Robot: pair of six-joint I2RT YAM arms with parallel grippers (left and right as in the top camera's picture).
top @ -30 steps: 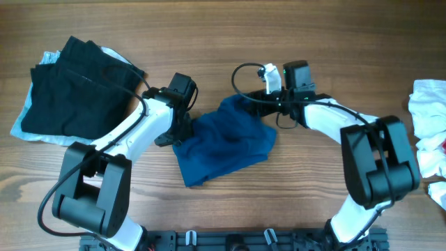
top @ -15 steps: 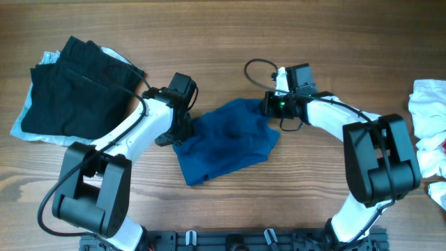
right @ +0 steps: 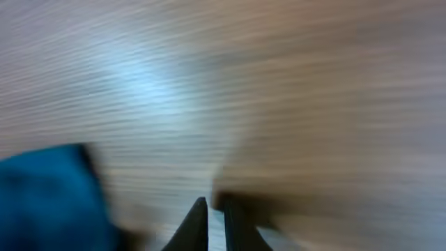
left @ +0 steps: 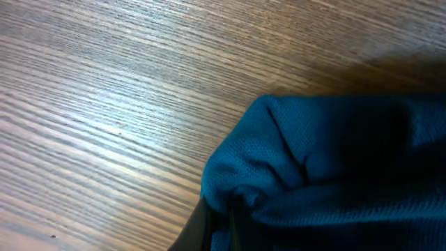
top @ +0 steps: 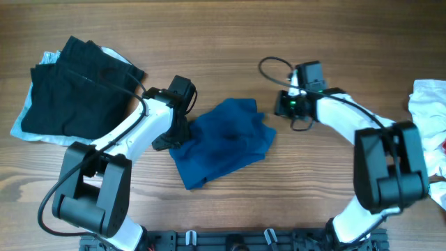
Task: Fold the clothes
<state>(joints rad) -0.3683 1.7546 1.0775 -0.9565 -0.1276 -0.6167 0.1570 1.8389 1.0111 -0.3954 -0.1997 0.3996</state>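
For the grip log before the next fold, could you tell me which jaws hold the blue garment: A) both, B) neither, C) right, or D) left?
D: the left jaws are closed on a bunched edge of the blue garment, while the right jaws are shut on nothing above the bare table, apart from the cloth.

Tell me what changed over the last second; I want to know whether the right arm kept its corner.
The right gripper slid rightward off the blue garment, tugging its upper right corner slightly right before losing it; it is now shut and empty over the table. The left gripper stays clamped on the garment's left edge. The black pile and white clothes are unmoved.
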